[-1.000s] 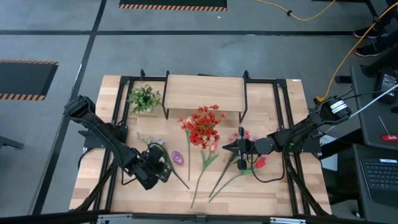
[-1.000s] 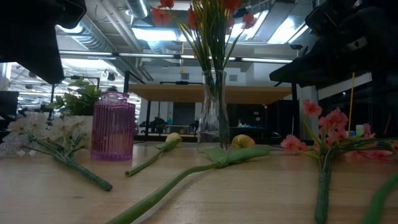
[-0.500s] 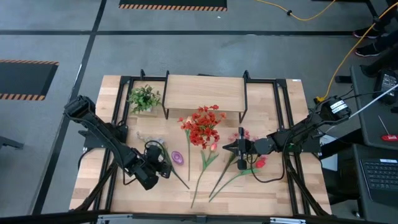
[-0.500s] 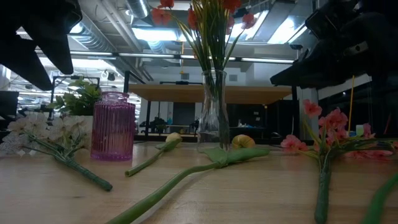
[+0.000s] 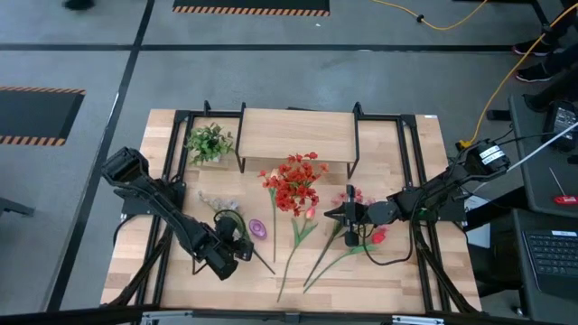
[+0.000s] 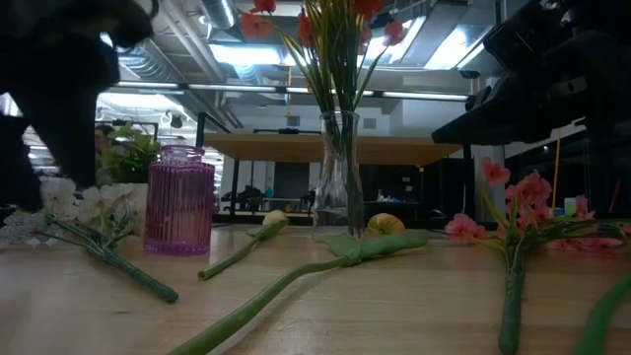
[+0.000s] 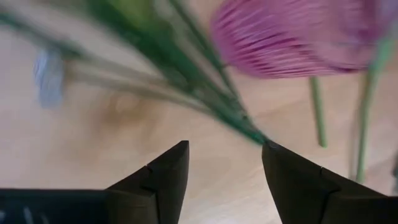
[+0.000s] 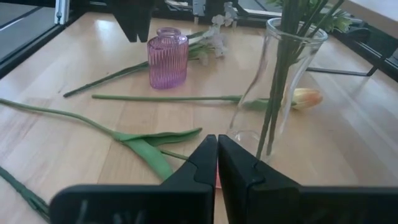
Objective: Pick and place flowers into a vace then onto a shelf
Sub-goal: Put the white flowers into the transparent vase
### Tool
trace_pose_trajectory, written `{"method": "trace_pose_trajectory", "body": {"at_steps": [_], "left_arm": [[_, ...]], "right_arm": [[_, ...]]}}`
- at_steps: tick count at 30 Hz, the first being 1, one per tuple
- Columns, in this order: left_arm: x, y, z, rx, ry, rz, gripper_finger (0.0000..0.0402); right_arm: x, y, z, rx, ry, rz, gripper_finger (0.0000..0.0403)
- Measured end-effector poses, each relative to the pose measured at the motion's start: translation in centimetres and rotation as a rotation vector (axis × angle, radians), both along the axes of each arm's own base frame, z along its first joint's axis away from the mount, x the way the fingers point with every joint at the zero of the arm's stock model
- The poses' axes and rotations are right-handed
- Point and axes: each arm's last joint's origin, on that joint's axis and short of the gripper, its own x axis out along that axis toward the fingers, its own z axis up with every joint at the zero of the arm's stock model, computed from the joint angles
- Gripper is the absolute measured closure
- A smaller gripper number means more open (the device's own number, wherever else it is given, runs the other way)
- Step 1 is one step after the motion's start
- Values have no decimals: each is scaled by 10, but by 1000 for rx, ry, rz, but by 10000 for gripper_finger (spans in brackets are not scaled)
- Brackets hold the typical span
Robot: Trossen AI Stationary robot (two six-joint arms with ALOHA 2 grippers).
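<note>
Flowers: red spray (image 5: 293, 185) stands in the glass vase (image 6: 338, 177) mid-desk; the white spray (image 6: 69, 212) lies on the desk by the purple jar (image 5: 257, 228); tulips (image 5: 298, 239) and a pink spray (image 6: 513, 212) lie loose on the desk toward the right.
Left hand: (image 7: 224, 168) low over the white spray's stem (image 7: 186, 99), near the purple jar, fingers apart and holding nothing.
Right hand: (image 8: 217, 152) hovering just beside the glass vase, fingers together, empty.
Shelf: (image 5: 296, 134) at the back of the desk, bare, just behind the vase.
Step in hand: likely the pick-up of the white spray by the left hand.
Doing it well: centre the stem between the fingers, come down on the bare stem rather than the blooms, and close only once the fingertips straddle it.
Watch for: the purple jar sits just beside the stem; a wide approach could knock it.
Next needs: lift the stem clear before swinging toward the vase.
</note>
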Motion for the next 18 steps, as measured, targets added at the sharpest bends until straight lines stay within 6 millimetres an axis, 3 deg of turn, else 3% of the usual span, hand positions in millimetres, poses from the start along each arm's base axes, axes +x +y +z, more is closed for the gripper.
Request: {"method": "trace_pose_trajectory", "body": {"at_steps": [6,18], "left_arm": [[6,1,-10,-33,19,83,206],[18,11,-9,-69,-23,159,206]], "right_arm": [[0,0,0,3,0,-1,385],[0,0,0,2,2,-1,385]]}}
